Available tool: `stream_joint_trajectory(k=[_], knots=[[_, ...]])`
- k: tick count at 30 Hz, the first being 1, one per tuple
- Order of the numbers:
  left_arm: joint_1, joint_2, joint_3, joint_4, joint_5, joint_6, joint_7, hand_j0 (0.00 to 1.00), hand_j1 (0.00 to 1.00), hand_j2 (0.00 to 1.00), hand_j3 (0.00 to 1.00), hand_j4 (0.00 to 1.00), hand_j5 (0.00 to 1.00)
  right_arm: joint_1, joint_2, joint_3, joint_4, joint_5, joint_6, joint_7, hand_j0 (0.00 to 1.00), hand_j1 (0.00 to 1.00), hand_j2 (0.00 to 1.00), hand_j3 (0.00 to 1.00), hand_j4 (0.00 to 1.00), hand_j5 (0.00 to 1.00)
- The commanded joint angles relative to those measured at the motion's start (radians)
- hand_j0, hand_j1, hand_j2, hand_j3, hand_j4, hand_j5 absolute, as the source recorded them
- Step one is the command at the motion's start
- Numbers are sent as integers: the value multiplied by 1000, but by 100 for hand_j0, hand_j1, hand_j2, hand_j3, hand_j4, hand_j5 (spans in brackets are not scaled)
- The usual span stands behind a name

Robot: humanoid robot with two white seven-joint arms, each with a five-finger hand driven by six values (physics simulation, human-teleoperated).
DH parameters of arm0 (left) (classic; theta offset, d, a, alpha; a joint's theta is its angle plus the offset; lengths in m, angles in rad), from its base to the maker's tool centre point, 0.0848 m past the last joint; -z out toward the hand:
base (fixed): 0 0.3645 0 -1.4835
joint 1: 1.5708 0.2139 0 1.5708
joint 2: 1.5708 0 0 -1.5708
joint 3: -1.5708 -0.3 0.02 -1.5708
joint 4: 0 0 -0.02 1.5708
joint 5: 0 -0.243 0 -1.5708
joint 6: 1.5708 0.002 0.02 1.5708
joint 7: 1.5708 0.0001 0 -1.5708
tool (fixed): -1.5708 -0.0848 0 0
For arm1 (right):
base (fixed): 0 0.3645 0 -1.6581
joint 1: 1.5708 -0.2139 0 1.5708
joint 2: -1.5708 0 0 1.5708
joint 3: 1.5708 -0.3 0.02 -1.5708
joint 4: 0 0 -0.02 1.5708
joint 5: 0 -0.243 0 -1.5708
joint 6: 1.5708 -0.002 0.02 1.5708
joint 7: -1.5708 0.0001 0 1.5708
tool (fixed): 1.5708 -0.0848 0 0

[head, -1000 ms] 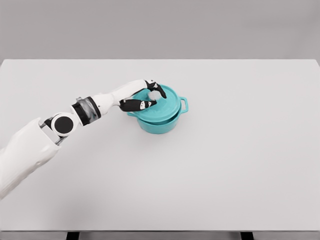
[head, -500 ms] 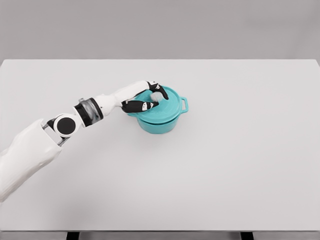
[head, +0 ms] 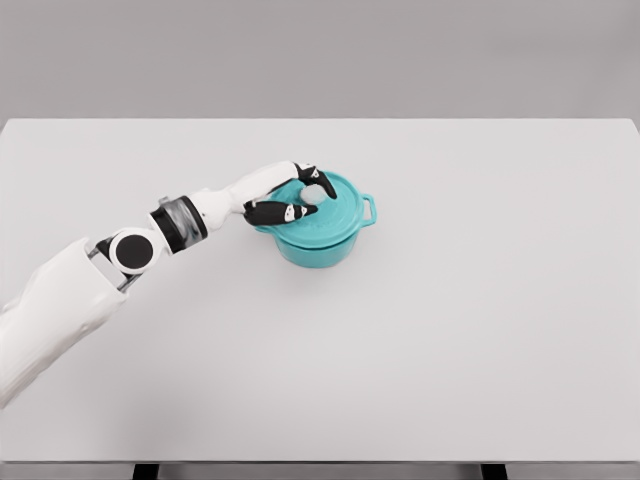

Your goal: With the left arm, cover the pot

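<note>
A teal pot (head: 318,250) with a side handle stands on the white table (head: 480,300), a little left of the middle. Its teal lid (head: 335,215) sits on top of it, roughly level. My left hand (head: 305,195) reaches over the lid from the left, with the thumb and fingers curled around the pale knob (head: 311,194) at the lid's centre. The knob is mostly visible between the thumb and fingers. The right arm is out of view.
The table's far edge (head: 320,120) runs along the top, its near edge along the bottom. My left forearm (head: 185,222) crosses the table surface left of the pot.
The lid, held in my left hand, has come down slightly and settled over the pot. The hand has shifted a little down and right with it.
</note>
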Motion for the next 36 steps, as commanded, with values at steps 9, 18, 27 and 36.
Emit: stream_joint_trajectory(k=[9, 18, 27, 36], knots=[[0, 1, 0, 2, 1, -1, -2, 53, 53, 53, 53, 53, 53, 0, 0, 0, 0, 1, 0, 0, 100, 100, 100, 100, 100, 100], [0, 4, 0, 2, 1, -2, -2, 57, 57, 57, 57, 57, 57, 0, 0, 0, 0, 1, 0, 0, 100, 100, 100, 100, 100, 100], [0, 4, 1, 2, 2, -4, -2, 64, 64, 64, 64, 64, 64, 0, 0, 0, 0, 1, 0, 0, 100, 100, 100, 100, 100, 100], [0, 3, 1, 2, 2, -9, 0, 65, 65, 65, 65, 65, 65, 0, 0, 0, 0, 1, 0, 0, 100, 100, 100, 100, 100, 100]])
